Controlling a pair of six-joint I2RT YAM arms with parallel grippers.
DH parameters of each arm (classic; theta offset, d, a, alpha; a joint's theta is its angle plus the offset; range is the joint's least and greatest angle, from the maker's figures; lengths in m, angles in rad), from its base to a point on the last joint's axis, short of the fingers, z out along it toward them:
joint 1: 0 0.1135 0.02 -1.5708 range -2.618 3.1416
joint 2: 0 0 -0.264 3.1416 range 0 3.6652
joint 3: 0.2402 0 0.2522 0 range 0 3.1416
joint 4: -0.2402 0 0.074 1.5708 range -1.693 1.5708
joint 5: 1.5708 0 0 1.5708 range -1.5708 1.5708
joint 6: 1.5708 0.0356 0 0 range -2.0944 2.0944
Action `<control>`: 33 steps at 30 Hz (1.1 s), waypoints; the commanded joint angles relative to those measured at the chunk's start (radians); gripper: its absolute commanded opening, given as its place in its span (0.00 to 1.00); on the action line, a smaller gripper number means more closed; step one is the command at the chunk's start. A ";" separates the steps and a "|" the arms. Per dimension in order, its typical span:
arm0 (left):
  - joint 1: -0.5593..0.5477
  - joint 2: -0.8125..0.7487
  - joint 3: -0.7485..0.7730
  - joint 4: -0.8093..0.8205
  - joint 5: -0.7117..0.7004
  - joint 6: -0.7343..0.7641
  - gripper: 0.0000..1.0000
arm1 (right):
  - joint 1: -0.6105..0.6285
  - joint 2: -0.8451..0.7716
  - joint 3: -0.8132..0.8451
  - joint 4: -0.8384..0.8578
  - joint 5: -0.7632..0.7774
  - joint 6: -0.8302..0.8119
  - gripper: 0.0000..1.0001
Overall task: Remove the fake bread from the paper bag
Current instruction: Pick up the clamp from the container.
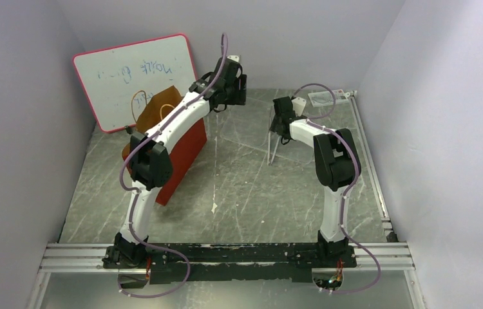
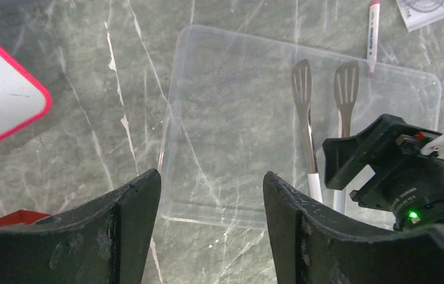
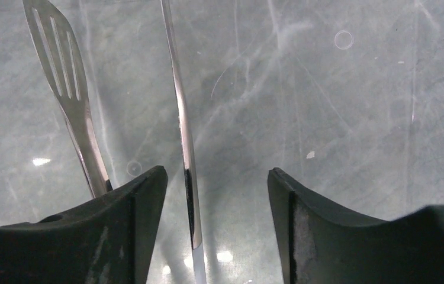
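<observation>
— Three walls (image 1: 316, 38), pale lilac. And the surface?
— One grey-green marbled table (image 1: 245, 187). One red-edged whiteboard (image 1: 136, 77) leans at eleven o'clock. Its handwriting is upside down from above and I cannot read it.
— The paper bag (image 1: 187, 148)?
— One, red outside and brown within, at ten o'clock under the left arm (image 1: 178, 119), which covers its mouth. The fake bread cannot be made out.
— Smaller things?
— One clear tray (image 2: 237, 106) at one o'clock with one pair of slotted metal tongs (image 2: 305, 118) lying on it. One pen (image 2: 373, 35) lies beyond, its print too small to read.
— The fingers?
— The left gripper (image 2: 211, 180) is spread wide above the tray's edge, holding nothing. The right gripper (image 3: 216, 174) is spread wide too, and one tong arm lies in the gap, touching neither finger.
</observation>
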 commanded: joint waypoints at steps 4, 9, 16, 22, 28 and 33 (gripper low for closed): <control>0.005 0.007 -0.064 0.045 0.059 -0.067 0.68 | 0.002 -0.013 -0.018 0.002 0.008 0.009 0.50; 0.006 -0.049 -0.175 0.083 0.074 -0.095 0.68 | 0.009 -0.048 -0.035 -0.010 0.003 -0.018 0.19; -0.011 -0.149 -0.315 0.143 0.096 -0.134 0.68 | 0.064 -0.199 -0.100 0.057 0.013 -0.112 0.08; -0.023 -0.226 -0.315 0.143 0.114 -0.180 0.69 | 0.170 -0.325 -0.126 0.063 0.088 -0.169 0.00; -0.036 -0.295 -0.356 0.157 0.122 -0.216 0.69 | 0.294 -0.385 -0.129 0.028 0.189 -0.182 0.00; -0.059 -0.322 -0.362 0.147 0.103 -0.215 0.69 | 0.369 -0.406 -0.111 -0.007 0.265 -0.185 0.00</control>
